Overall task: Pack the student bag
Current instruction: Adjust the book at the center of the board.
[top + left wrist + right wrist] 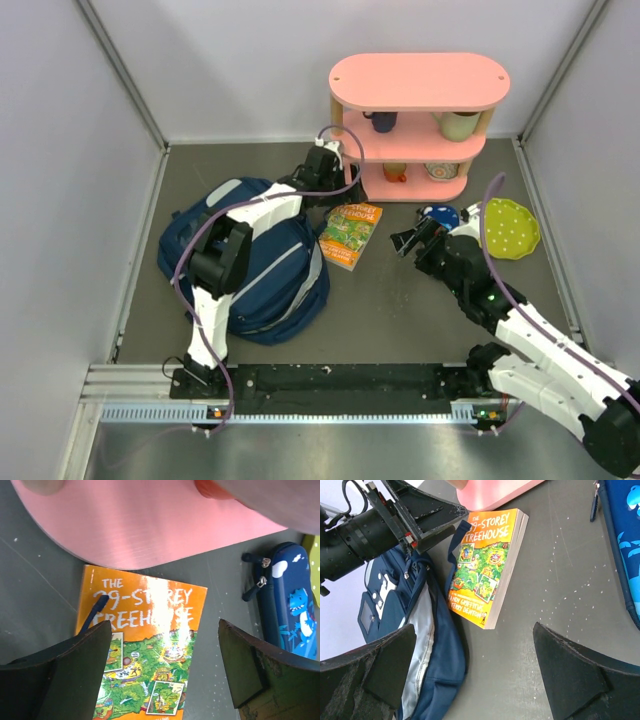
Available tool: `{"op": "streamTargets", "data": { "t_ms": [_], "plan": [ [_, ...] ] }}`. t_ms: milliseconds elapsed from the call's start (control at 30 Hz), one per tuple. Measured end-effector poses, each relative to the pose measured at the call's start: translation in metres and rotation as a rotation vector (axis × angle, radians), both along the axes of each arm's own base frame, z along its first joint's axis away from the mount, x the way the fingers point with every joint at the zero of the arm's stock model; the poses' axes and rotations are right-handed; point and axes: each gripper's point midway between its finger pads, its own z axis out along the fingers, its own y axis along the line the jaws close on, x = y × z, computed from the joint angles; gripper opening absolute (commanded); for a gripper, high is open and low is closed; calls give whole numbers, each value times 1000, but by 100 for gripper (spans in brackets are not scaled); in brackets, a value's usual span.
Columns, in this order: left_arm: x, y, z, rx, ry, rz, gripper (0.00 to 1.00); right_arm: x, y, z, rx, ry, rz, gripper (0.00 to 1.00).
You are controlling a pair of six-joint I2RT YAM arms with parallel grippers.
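The student bag (250,270) is shown closed, centre left; paperback (351,235) and pencil case (440,214) are not yet packed. Left gripper (165,630) and right gripper (475,640) are held spread, empty.

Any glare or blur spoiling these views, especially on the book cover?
Left wrist: a white glare streak on the book washes out part of the title; the pink shelf above is soft. Right wrist: cover sharp, title legible. Top view: even light, no harsh shadows.
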Motion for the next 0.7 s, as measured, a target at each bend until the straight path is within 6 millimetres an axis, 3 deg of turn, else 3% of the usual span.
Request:
{"op": "streamTargets", "data": {
  "t_ms": [367, 500, 700],
  "plan": [
    [1, 17, -20, 87, 34, 45, 90, 2, 0, -6, -8, 17, -3, 99],
    [-10, 21, -26, 88, 41, 26, 90, 2, 0, -6, -6, 19, 0, 99],
    [-14, 18, -22, 78, 42, -10, 90, 3, 4, -13, -11, 39, 14, 99]
  ]
}}
